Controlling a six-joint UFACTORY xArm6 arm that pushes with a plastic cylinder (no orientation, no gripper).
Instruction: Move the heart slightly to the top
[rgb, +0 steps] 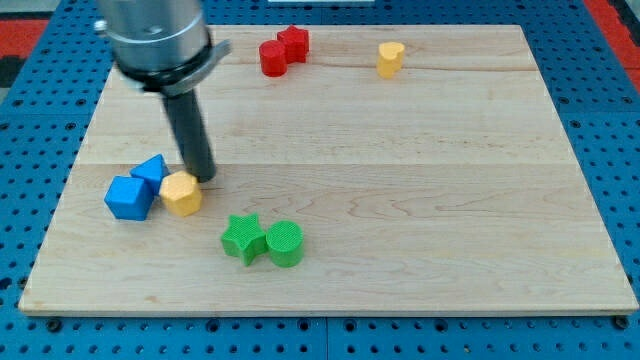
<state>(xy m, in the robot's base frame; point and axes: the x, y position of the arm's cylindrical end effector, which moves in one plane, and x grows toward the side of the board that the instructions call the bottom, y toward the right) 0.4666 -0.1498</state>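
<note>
Item: wooden board (400, 200), pale, fine-grained, lying on a blue perforated base (30, 150).

Rod: dark, straight, hanging from a grey cylindrical mount; its tip (203, 178) rests on the board just beside the yellow block (182, 193), at that block's upper right, touching or nearly so. No jaws exist on this rig, so there is nothing to open or close.

Task item: yellow heart (390, 59), small, matt, rounded lobes, near the view's top edge, right of centre. It lies well apart from the tip, up and to the view's right. To push it topward the tip would probably need to come in below it.

Other pieces: blue cube (129, 197) and blue block (151, 170), touching, left of the yellow block; green star (242, 239) beside green cylinder (285, 243); red cylinder (272, 58) touching red star (294, 42).
</note>
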